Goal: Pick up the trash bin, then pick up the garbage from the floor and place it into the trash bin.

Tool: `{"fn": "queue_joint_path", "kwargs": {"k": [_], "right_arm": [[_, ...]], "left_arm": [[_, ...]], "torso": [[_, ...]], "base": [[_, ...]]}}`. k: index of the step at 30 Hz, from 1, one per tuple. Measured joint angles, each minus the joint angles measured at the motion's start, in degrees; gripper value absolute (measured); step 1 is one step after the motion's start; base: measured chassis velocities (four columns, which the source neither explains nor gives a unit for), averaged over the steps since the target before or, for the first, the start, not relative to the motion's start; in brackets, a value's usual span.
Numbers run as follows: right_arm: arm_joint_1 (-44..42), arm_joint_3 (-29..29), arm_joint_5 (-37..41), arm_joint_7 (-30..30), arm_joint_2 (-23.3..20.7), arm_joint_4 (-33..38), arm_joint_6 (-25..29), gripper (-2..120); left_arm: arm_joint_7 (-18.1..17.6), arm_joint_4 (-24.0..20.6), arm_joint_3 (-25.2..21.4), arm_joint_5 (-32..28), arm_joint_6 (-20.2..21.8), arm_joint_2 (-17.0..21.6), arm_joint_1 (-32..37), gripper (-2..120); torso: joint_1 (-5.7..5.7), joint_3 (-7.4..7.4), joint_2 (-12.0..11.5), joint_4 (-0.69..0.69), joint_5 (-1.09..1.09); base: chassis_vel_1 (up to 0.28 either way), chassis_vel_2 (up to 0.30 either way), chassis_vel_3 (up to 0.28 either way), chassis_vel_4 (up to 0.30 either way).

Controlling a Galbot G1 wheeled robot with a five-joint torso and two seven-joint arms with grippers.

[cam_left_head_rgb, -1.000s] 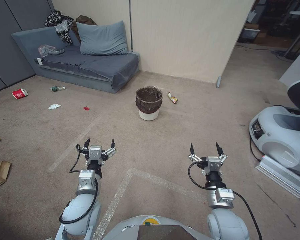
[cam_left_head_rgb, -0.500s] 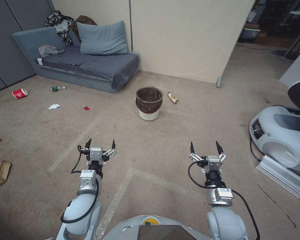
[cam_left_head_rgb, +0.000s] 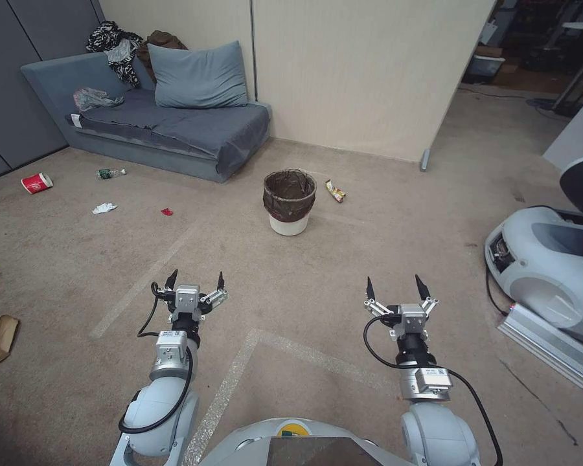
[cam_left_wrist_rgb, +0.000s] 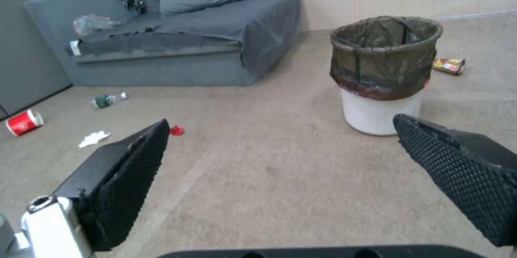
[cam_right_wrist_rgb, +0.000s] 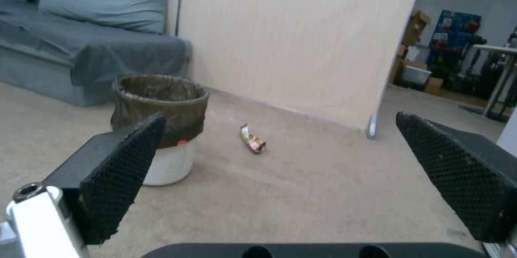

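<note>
Carpet lay bare ahead; bin (cam_left_head_rgb: 289, 200) stood far, upright. Left gripper (cam_left_head_rgb: 194, 280), right gripper (cam_left_head_rgb: 395, 288) gaped empty. Best approach square, grasp rim.

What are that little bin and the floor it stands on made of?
The trash bin looks like smooth white plastic, its rim wrapped in a thin, crinkled brown film liner. The floor seems to be short-pile beige carpet, matte and faintly fuzzy.

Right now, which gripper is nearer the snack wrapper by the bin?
Right. The right gripper sits below and slightly right of the wrapper; the left gripper is farther off, past the bin.
</note>
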Motion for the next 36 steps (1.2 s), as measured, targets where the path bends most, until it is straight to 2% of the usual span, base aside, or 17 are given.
{"fn": "queue_joint_path", "kwargs": {"k": [11, 12, 15, 24, 27, 28, 31, 36], "right_arm": [[-0.05, 0.06, 0.45, -0.53, -0.01, -0.15, 0.13, 100], [-0.07, 0.08, 0.51, -0.56, -0.01, -0.15, 0.14, 100], [-0.06, 0.08, 0.5, -0.74, -0.01, -0.28, 0.34, 100], [-0.01, 0.08, 0.44, -1.03, -0.02, -0.52, 0.8, 100], [-0.02, 0.08, 0.44, -1.07, -0.01, -0.58, 0.83, 100], [-0.02, 0.09, 0.44, -1.06, -0.02, -0.58, 0.87, 100], [-0.03, 0.11, 0.44, -1.13, -0.02, -0.64, 0.97, 100], [0.1, 0.12, -0.24, -0.34, -0.02, -1.08, 1.43, 100]], "left_arm": [[0.03, 0.16, 0.12, 0.2, -0.13, 0.02, -0.14, 100], [0.04, 0.2, 0.22, 0.2, -0.14, 0.02, -0.15, 100], [0.03, 0.21, 0.23, 0.2, -0.15, 0.02, -0.15, 100], [0.05, 0.19, 0.24, 0.21, -0.15, 0.02, -0.15, 100], [0.08, 0.09, 0.26, 0.22, -0.11, 0.0, -0.12, 100], [0.08, 0.09, 0.31, 0.22, -0.11, 0.0, -0.13, 100], [0.07, 0.07, 0.51, 0.23, -0.09, -0.02, -0.12, 100], [0.04, 0.09, 0.63, 0.23, -0.05, -0.02, -0.09, 100]], "torso": [[0.0, 0.01, -0.01, 0.01, 0.01], [0.0, 0.01, 0.0, -0.03, -0.04], [0.0, 0.01, -0.01, 0.02, 0.02], [0.0, 0.01, -0.01, -0.01, -0.03], [0.0, 0.0, 0.0, 0.01, 0.03], [0.0, 0.0, 0.0, 0.0, -0.04], [0.01, 0.0, -0.01, -0.01, 0.04], [0.01, 0.01, -0.01, -0.02, -0.03]], "base": [[-0.207, 0.19, 0.2, -0.206], [-0.298, 0.259, 0.264, -0.255], [-0.291, 0.275, 0.265, -0.304], [-0.339, 0.355, 0.326, -0.339], [-0.361, 0.366, 0.347, -0.355], [-0.376, 0.376, 0.327, -0.335], [-0.336, 0.322, 0.326, -0.33], [-0.334, 0.317, 0.328, -0.334]]}}
